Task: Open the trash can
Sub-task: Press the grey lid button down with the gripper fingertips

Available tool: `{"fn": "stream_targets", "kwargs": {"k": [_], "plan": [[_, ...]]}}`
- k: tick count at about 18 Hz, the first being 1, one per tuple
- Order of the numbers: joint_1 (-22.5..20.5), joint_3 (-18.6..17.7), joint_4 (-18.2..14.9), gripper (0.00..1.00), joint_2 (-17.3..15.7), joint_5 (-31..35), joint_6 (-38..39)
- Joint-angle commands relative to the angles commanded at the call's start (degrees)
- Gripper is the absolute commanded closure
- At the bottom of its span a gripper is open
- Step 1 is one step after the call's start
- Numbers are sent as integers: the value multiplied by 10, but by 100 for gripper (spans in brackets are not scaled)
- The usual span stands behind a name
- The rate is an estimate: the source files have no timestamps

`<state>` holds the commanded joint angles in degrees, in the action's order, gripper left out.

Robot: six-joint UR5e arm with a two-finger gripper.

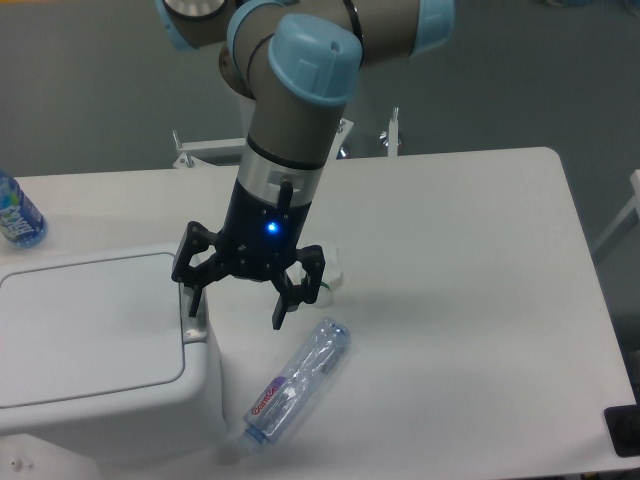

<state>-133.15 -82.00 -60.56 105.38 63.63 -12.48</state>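
The trash can (95,345) is a large white boxy bin at the lower left, its flat lid (90,328) shut. A small grey latch (196,325) sits at the lid's right edge. My gripper (238,304) hangs from the arm just right of the bin, above its right edge. Its black fingers are spread open and hold nothing. The left finger (193,290) is right over the latch; whether it touches is unclear.
A clear plastic bottle (297,385) lies on the table just right of the bin, below the gripper. A blue-labelled bottle (17,215) stands at the far left edge. A small clear object (334,272) sits behind the gripper. A white metal frame (390,135) stands behind the table.
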Motion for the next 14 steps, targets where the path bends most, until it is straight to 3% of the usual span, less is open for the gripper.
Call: {"fn": "stream_targets", "kwargs": {"k": [14], "plan": [[0, 1, 1, 0, 9, 0, -1]]}}
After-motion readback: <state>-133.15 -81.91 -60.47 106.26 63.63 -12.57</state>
